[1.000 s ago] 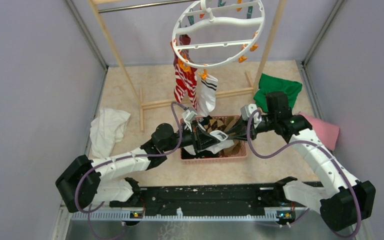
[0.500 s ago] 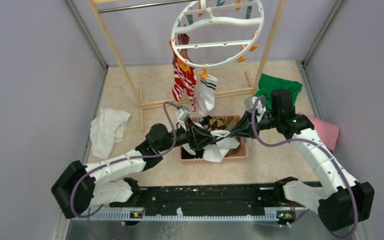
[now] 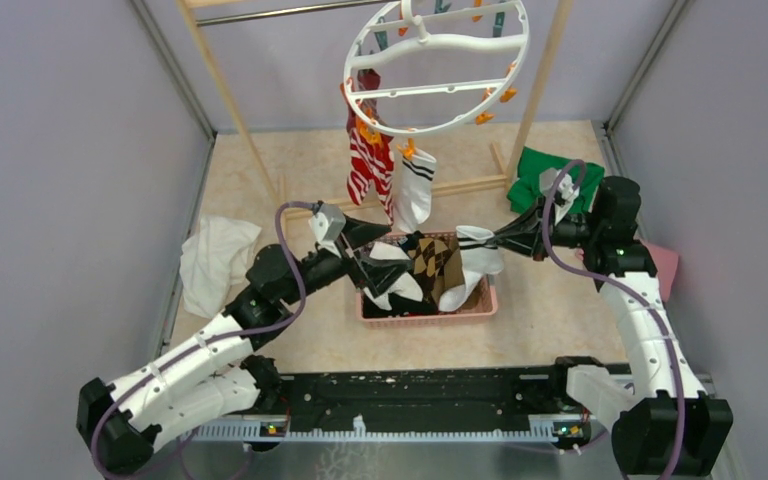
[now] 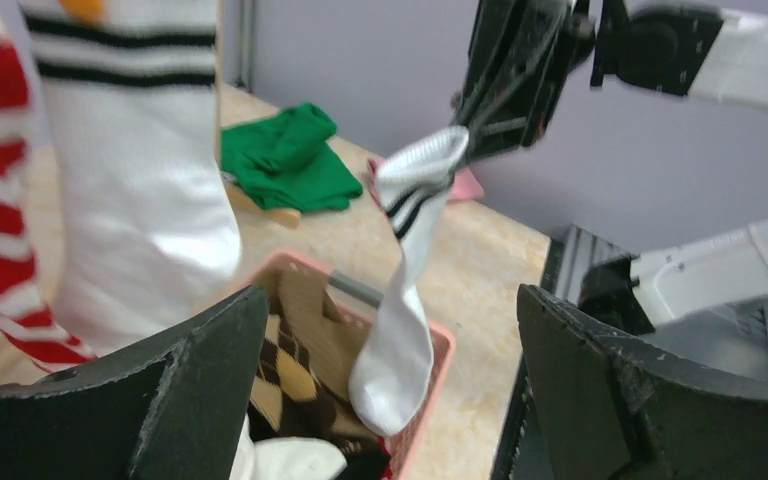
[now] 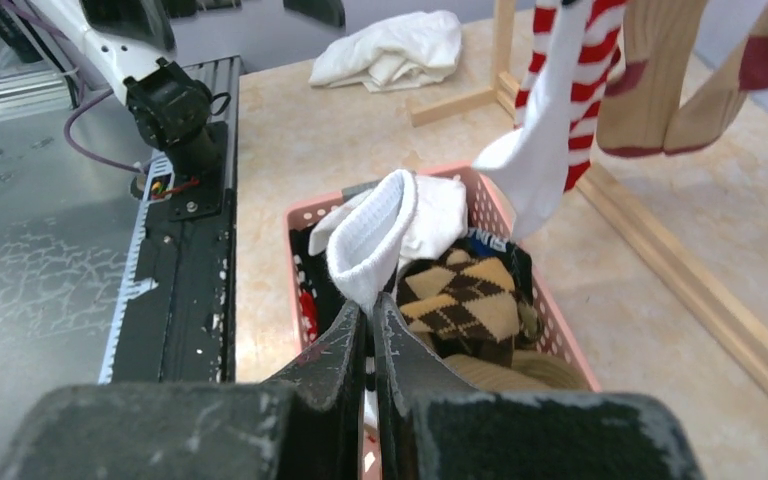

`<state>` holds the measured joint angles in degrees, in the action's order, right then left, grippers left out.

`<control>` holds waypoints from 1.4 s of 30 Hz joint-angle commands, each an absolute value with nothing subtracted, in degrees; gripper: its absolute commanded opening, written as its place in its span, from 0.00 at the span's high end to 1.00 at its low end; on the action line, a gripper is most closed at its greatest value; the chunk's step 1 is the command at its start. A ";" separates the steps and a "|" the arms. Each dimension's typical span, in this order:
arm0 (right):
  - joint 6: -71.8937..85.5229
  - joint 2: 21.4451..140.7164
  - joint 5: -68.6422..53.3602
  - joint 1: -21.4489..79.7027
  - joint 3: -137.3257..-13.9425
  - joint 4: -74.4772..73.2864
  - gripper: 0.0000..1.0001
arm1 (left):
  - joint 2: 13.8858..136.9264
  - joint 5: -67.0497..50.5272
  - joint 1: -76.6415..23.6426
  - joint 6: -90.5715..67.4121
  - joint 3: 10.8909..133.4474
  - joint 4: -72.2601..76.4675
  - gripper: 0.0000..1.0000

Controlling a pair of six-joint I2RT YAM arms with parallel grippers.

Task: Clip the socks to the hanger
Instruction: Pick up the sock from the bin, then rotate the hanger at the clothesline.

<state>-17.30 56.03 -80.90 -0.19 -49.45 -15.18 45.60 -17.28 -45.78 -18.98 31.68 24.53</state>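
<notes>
As one stands at the near edge of the desk (image 3: 310, 335), items run from front to back as follows.

1. Left pincer (image 3: 371, 254): reaching in from the left over the near-left corner of the basket; jaws spread wide, nothing between them.
2. Pink basket (image 3: 430, 318): rectangular, slotted walls, sitting mid-desk between the two arms. It holds a brown argyle sock (image 3: 435, 260) on top, with other white and dark socks heaped beside it.
3. Right pincer (image 3: 505, 238): coming in from the right, above the basket's far-right corner; jaws pressed tight on the cuff of a white sock with black bands (image 3: 472, 265). That sock dangles from the grip, toe end down into the basket.
4. White cloth (image 3: 215, 260): crumpled on the desk, left of the basket, well apart from it.
5. Pink cloth (image 3: 665, 262): flat at the right edge, partly behind the right arm.
6. Green cloth (image 3: 540, 170): bunched at the far right, near the rack's foot.
7. Wooden rack frame (image 3: 320, 207): floor rail just behind the basket, posts rising either side.
8. Hanger (image 3: 450, 42): round white ring with crossbars, suspended at the rack's top. Orange pegs (image 3: 407, 150) on its near rim grip a red-and-white striped sock (image 3: 365, 160) and, just beside it, a hung banded sock (image 3: 415, 190). The right wrist view also shows tan socks with maroon toes (image 5: 660, 90) hanging further back.
</notes>
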 commanded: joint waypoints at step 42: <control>-10.62 55.56 -78.39 -2.81 -45.79 -8.12 1.00 | 96.30 67.30 -63.64 -13.14 75.22 12.14 0.12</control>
